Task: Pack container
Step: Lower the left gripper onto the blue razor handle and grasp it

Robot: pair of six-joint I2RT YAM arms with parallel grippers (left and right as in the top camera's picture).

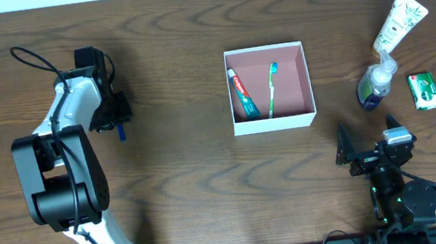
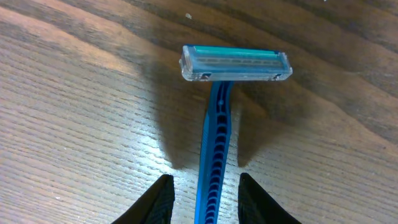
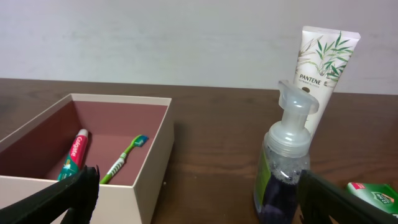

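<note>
Blue plastic razor [image 2: 214, 124]: handle cut off between left gripper [image 2: 204, 198] jaws, spread, contact unclear. Right gripper [image 3: 199, 199] raised, jaws wide, empty. White-walled pink-lined square container [image 1: 275, 123] mid-tabletop [image 1: 182, 168].

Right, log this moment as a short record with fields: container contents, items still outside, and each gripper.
container: holds toothpaste tube and green toothbrush, lying side by side
outside, right of container: Pantene tube, pump bottle, green soap box
outside, left: blue razor on the table
left gripper: open, fingers either side of the razor handle
right gripper: open, holding nothing
</note>
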